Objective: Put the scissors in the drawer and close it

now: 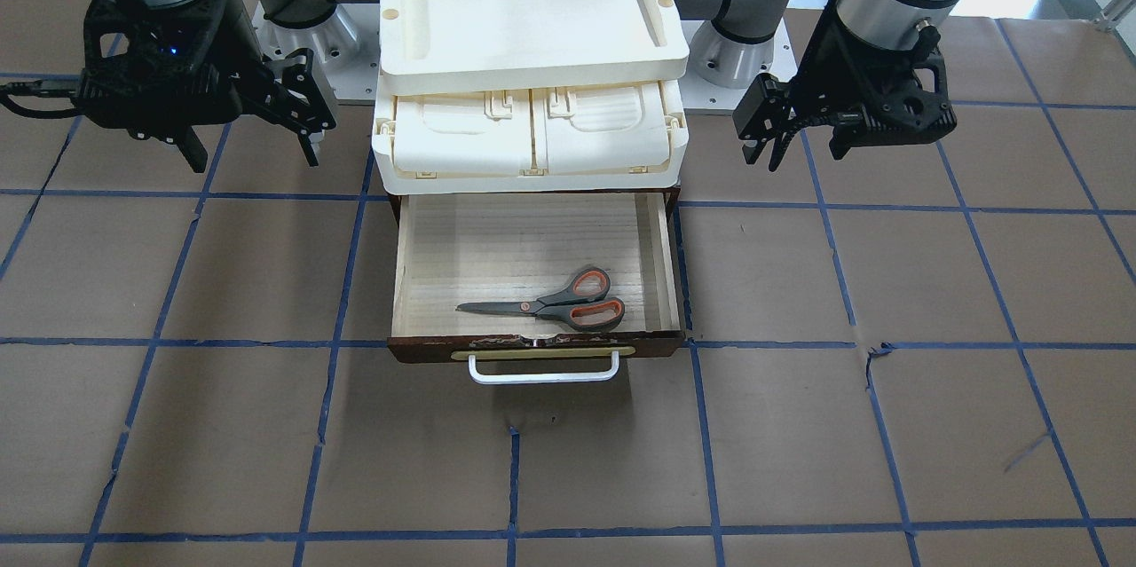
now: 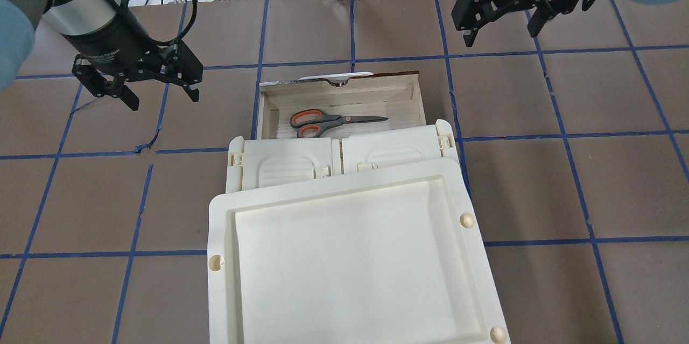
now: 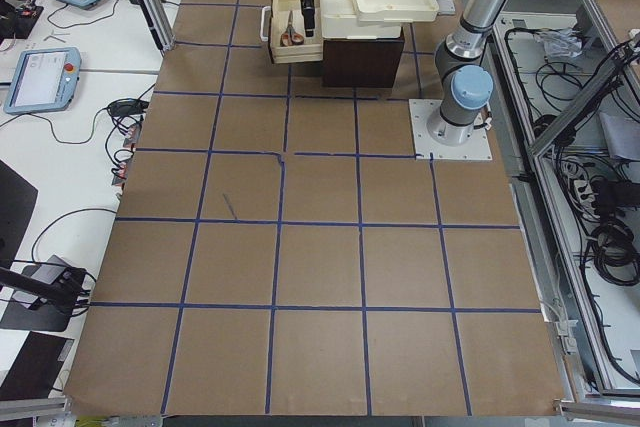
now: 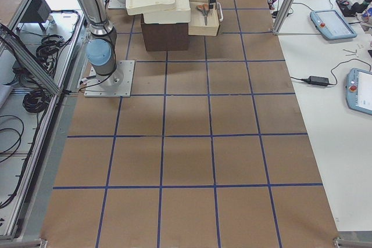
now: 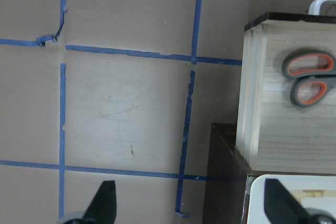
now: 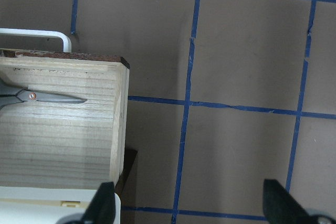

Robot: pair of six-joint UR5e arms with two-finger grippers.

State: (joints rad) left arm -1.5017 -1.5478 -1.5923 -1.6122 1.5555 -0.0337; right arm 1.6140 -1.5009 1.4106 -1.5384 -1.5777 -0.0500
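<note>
From the front you see the scissors [image 1: 546, 303] whole in the open drawer [image 1: 497, 239]; each wrist view shows only one end. Your left hand [image 1: 803, 154] and right hand [image 1: 255, 161] gape wide, empty.

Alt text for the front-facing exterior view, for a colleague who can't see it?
The scissors lie flat inside the open drawer, near its front, blades pointing to the view's left. The left gripper, on the view's right, and the right gripper, on its left, hang open beside the cream trays stacked above the drawer.
</note>
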